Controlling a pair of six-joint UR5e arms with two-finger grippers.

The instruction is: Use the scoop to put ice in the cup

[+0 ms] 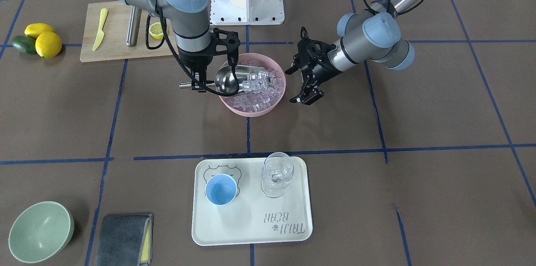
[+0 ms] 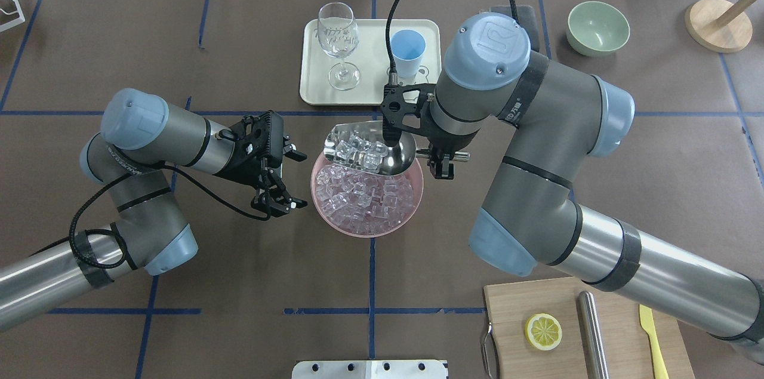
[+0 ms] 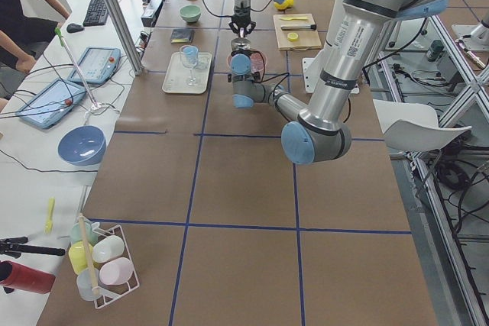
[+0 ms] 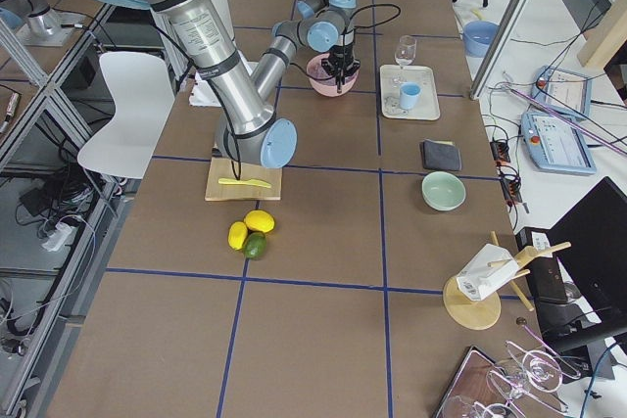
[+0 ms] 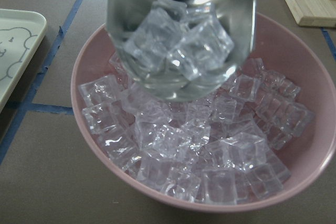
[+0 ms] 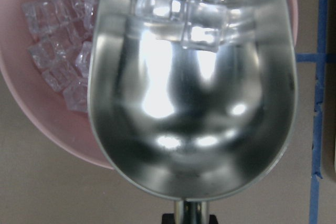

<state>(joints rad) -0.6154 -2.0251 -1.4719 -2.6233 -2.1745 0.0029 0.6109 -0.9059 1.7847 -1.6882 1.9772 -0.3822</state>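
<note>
Steel scoop (image 1: 226,80) with ice (image 1: 256,78) above bowl (image 1: 251,113)

Robotics lab, blue-taped grid table (image 3: 244,188), aluminium framing (image 3: 116,13), control tablets (image 3: 50,101) on side desk (image 3: 30,162)

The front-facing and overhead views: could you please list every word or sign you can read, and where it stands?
"TAIJI BEAR": upside down on the cream tray.
"UR" logo: on the right arm's blue joint cap.
White lettering on that arm's black band: too small to read.
</note>
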